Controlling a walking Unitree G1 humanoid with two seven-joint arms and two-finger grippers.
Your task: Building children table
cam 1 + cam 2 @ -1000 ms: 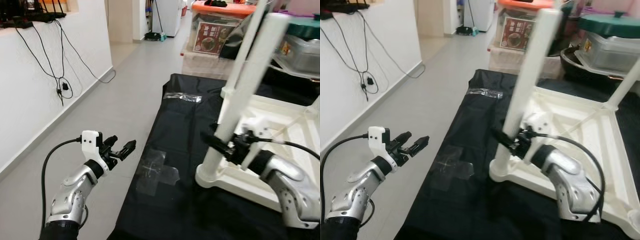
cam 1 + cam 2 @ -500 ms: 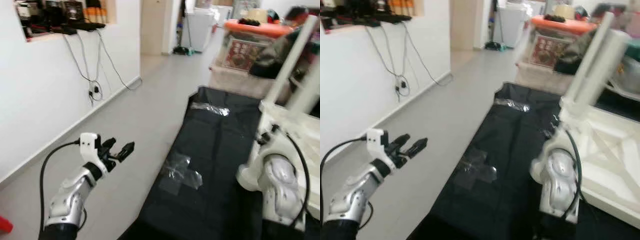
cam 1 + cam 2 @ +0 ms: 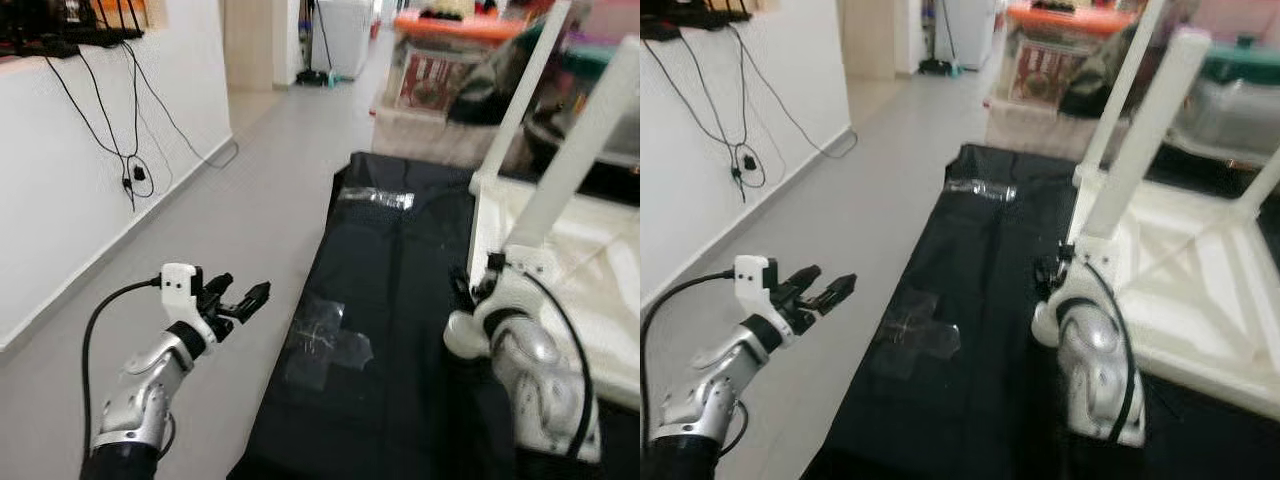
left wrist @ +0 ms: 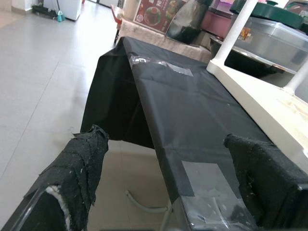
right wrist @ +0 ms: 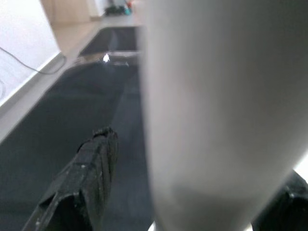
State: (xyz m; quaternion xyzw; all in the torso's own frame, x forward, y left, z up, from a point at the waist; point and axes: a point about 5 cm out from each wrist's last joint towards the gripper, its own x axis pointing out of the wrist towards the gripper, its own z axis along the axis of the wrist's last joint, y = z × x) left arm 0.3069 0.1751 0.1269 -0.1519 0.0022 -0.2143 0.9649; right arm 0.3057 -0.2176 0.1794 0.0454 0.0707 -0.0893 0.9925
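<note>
The white children's table (image 3: 1185, 270) lay upside down on the black-covered worktop (image 3: 980, 330), toward its right edge, legs pointing up. The right claw (image 3: 1052, 272) sat at the base of the near white leg (image 3: 1145, 130), one black finger (image 5: 82, 187) on either side of it, though whether they were pressing the leg I could not tell. The left claw (image 3: 245, 298) hung over the grey floor (image 3: 230, 190) off the worktop's left edge, fingers (image 4: 77, 168) spread wide and holding nothing
</note>
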